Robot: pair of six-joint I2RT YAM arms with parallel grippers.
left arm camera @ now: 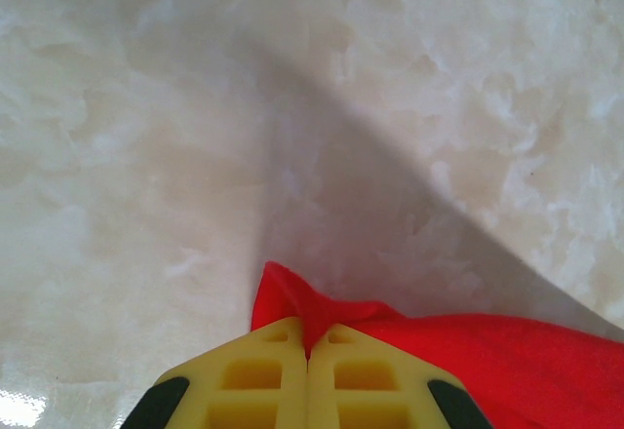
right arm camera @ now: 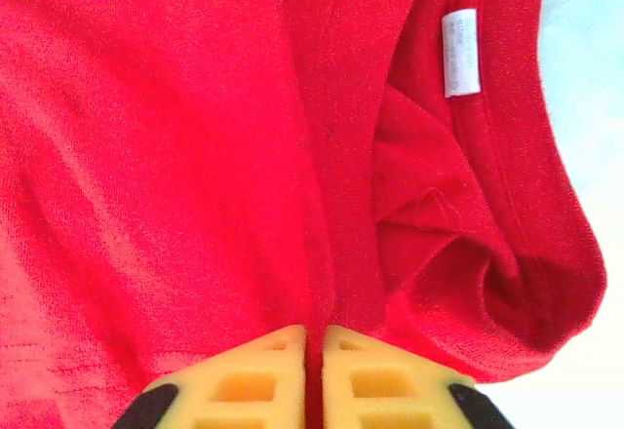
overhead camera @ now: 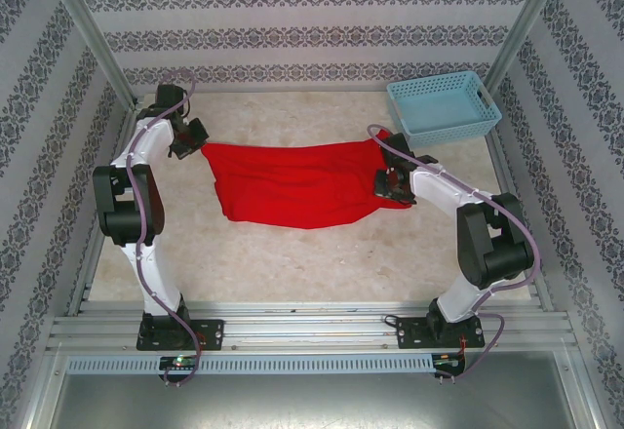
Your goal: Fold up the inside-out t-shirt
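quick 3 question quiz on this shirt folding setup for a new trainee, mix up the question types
1. True or false: the left end effector is shut on an edge of the red t-shirt.
2. Multiple choice: where is the light blue basket?
A) at the far right corner of the table
B) at the near left corner of the table
C) on top of the shirt
3. Fill in: in the right wrist view, a small white ____ is sewn on the shirt's neckline.

Key
1. True: red cloth is pinched between its closed fingers.
2. A
3. label
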